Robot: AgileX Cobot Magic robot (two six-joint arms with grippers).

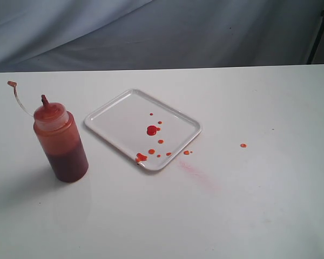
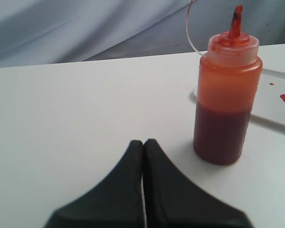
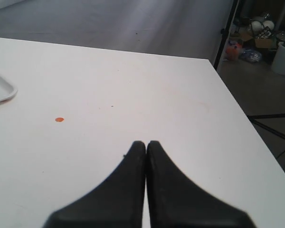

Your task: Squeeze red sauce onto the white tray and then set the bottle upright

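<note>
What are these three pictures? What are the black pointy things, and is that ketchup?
These come from a robot with two arms. One camera off the arms sees the whole white table. The other two cameras sit on the robot's wrists, so the black pointy shapes are its pinchers: the left gripper and the right gripper. Both are pressed shut and hold nothing.

On the table stands the bottle, upright, partly full, its little cap hanging off on a thin string. Beside it lies the white tray with drops of red sauce on it. A couple of stray drops landed on the table, and there is a faint pink smear near the tray. I cannot tell if it is ketchup.
</note>
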